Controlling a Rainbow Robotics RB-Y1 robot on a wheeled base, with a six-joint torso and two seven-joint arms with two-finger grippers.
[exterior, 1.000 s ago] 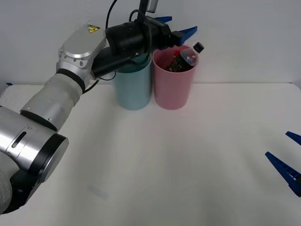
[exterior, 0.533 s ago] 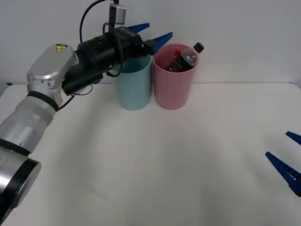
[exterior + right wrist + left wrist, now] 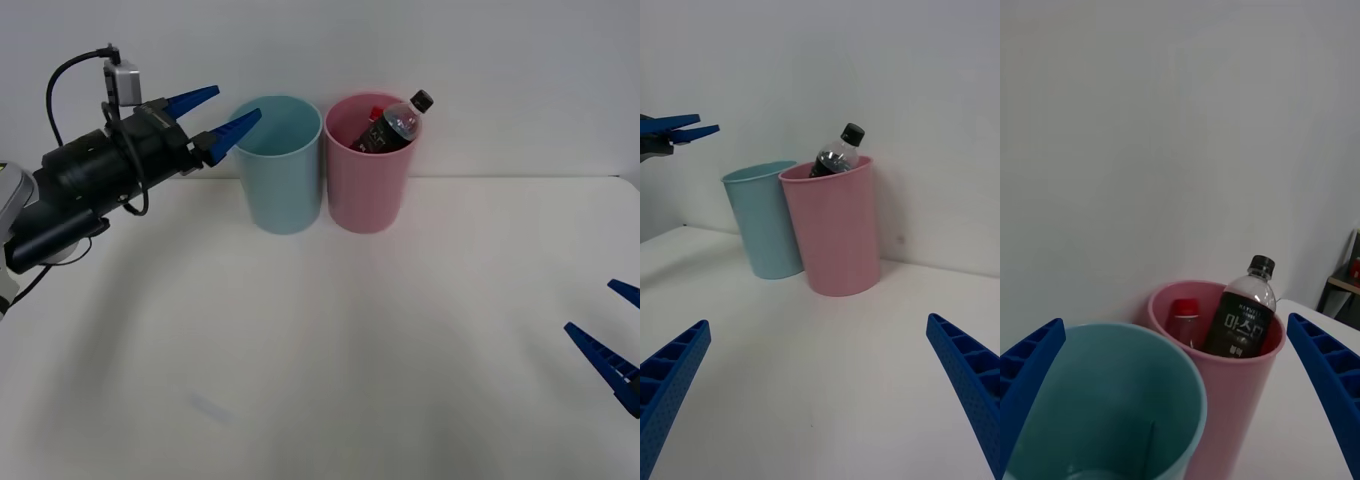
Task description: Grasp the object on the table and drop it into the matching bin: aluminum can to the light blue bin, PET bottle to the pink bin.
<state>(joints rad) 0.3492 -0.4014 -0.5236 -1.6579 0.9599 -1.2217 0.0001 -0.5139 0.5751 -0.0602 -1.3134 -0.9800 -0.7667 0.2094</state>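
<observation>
pet bottle [image 3: 398, 124] leaning inside the pink bin [image 3: 368, 190], beside a red-capped bottle [image 3: 1184, 321].
left gripper [image 3: 218, 112] in the air just left of the light blue bin [image 3: 285, 185], jaws apart; right gripper [image 3: 612, 335] in the air at the table's [image 3: 330, 360] right edge, jaws apart.

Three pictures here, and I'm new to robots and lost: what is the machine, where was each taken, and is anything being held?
It is a two-armed robot at a white table. The wide picture looks down from above the arms. The other two come from cameras on each wrist, with that arm's blue fingers at the bottom corners. The left gripper hangs open beside the light blue bin, holding nothing. The right gripper waits open at the table's right edge. The black-capped bottle leans inside the pink bin, next to a red-capped bottle.
</observation>
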